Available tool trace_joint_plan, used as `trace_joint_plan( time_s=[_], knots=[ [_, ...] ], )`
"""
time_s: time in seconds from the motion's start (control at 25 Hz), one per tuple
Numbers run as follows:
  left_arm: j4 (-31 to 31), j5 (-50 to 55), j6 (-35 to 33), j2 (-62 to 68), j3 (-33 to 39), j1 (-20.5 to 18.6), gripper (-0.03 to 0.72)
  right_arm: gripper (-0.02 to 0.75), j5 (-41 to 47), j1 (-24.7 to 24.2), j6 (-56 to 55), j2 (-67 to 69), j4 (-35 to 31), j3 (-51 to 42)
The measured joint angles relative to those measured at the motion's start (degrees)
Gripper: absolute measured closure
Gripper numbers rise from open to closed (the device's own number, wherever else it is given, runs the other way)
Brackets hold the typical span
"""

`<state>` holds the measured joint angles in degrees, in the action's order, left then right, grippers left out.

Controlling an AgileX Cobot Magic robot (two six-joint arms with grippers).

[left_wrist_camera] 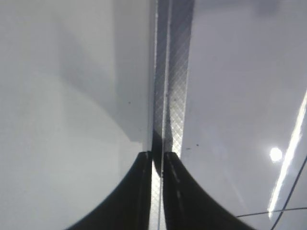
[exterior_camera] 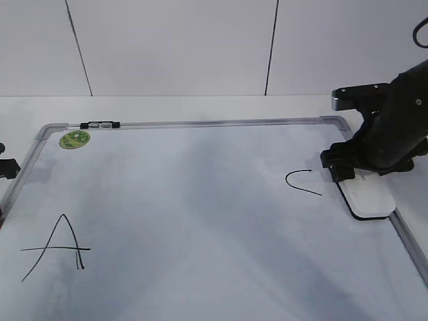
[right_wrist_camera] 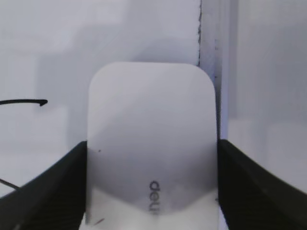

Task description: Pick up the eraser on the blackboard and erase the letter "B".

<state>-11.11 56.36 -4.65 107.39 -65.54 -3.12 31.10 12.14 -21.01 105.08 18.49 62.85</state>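
Observation:
The blackboard (exterior_camera: 200, 200) is a white board with a grey frame and lies flat on the table. The white eraser (exterior_camera: 369, 197) rests on it by the right frame. My right gripper (exterior_camera: 348, 167) is shut on the eraser's far end; in the right wrist view both fingers press the sides of the eraser (right_wrist_camera: 151, 120), the gripper (right_wrist_camera: 152, 153) centred on it. A black "C" (exterior_camera: 301, 182) lies just left of the eraser. A black "A" (exterior_camera: 57, 247) is at the front left. No letter "B" shows on the board. My left gripper (left_wrist_camera: 157, 155) is shut on the board's left frame (left_wrist_camera: 175, 72).
A round green sticker (exterior_camera: 74, 139) and a black clip (exterior_camera: 99, 124) sit at the board's far left corner. The white table runs around the board, with a white wall behind. The left gripper just shows at the exterior view's left edge (exterior_camera: 5, 167).

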Motion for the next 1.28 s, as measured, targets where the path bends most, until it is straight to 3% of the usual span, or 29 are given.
trace_joint_plan(
  time_s=[0.24,0.8,1.28],
  knots=[
    [-0.1,0.1,0.0,0.0,0.0,0.0,0.634,0.109,1.5,0.0,-0.3,0.7,0.0,0.0],
    [-0.2,0.1,0.0,0.0,0.0,0.0,0.634,0.144,7.3,0.0,-0.3,0.7,-1.5,3.9],
    [-0.3,0.1,0.0,0.0,0.0,0.0,0.633,0.15,17.6,0.0,2.6,0.7,-8.1,12.4]
  ],
)
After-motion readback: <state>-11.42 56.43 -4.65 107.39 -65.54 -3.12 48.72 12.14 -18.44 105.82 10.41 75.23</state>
